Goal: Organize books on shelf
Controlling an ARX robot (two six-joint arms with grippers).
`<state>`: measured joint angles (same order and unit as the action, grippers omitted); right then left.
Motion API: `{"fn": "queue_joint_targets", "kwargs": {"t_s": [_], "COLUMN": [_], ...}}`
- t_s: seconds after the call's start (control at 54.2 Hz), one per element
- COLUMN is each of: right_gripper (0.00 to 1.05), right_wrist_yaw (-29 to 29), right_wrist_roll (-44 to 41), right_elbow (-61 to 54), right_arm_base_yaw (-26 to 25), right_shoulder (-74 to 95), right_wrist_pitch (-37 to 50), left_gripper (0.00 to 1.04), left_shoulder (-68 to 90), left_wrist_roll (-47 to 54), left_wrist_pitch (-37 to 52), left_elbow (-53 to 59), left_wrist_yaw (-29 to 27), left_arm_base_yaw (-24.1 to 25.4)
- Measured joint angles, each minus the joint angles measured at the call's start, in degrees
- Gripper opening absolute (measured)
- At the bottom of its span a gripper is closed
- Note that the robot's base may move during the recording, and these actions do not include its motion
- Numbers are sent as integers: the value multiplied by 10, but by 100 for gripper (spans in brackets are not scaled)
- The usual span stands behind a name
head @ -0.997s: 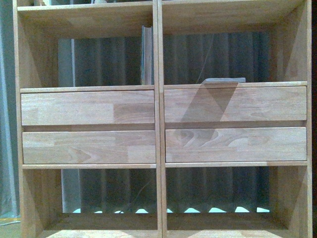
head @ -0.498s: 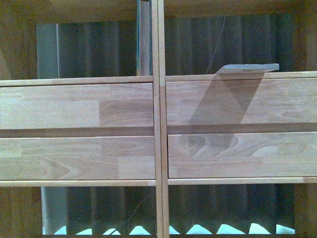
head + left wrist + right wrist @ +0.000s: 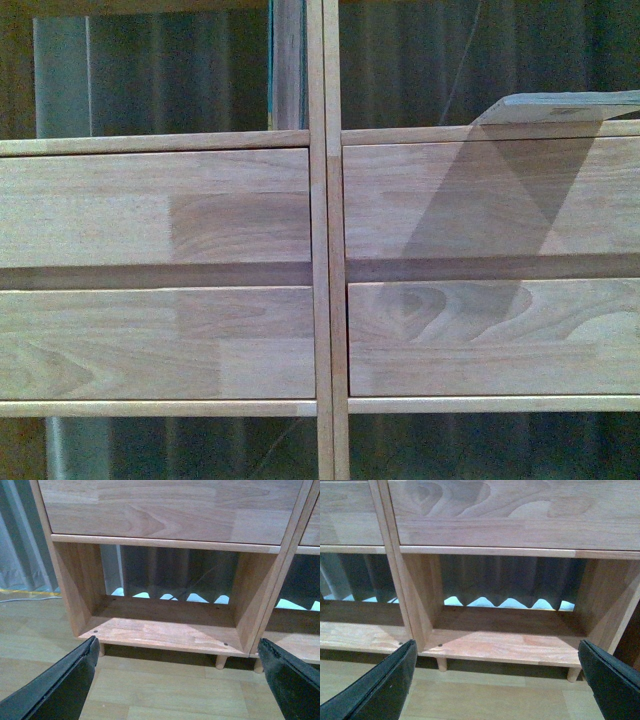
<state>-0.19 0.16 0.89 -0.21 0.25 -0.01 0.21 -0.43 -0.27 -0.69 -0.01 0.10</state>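
The shelf (image 3: 325,250) fills the front view, a light-wood unit split by a central upright, with four plain drawer fronts (image 3: 160,205) stacked two to a column. In the open compartment above the left drawers, the thick teal book (image 3: 288,65) stands upright, pressed against the central upright, its greyish page edges facing out. In the compartment above the right drawers, a thin pale book (image 3: 565,107) lies flat on the board near the front edge. It is seen almost edge-on, so it is probably the paperback, but its cover cannot be made out. Its shadow falls across the two right drawer fronts. A dark pleated curtain (image 3: 180,70) shows through the open back.

Neither arm appears in the front view. The left hand (image 3: 177,641) hangs low before the bottom compartment of the left column, its black fingers (image 3: 65,685) spread wide and holding nothing. The right hand (image 3: 497,642) is likewise spread wide and empty before the bottom compartment of the right column. Short peg legs (image 3: 220,661) lift the unit off the pale wood floor (image 3: 30,630).
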Motion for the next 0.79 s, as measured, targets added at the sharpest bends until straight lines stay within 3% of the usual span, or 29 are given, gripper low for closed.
{"fn": "queue_joint_targets", "kwargs": {"t_s": [0.185,0.295,0.388,0.591,0.794], "right_gripper": [98,98,98,98,98], "right_wrist_yaw": [0,-156,-220,-246,-184], "right_wrist_roll": [0,94,171,207,196], "right_elbow": [0,5,29,75,16], "right_arm_base_yaw": [0,-66,-127,-166,-119], "right_shoulder": [0,25,54,90,38], "right_wrist_pitch": [0,44,57,63,70], "left_gripper": [98,98,98,98,98], "left_shoulder": [0,0,0,0,0], "left_wrist_roll": [0,0,0,0,0], "left_wrist_pitch": [0,0,0,0,0], "left_elbow": [0,0,0,0,0], "left_wrist_yaw": [0,0,0,0,0], "left_arm_base_yaw": [0,0,0,0,0]}}
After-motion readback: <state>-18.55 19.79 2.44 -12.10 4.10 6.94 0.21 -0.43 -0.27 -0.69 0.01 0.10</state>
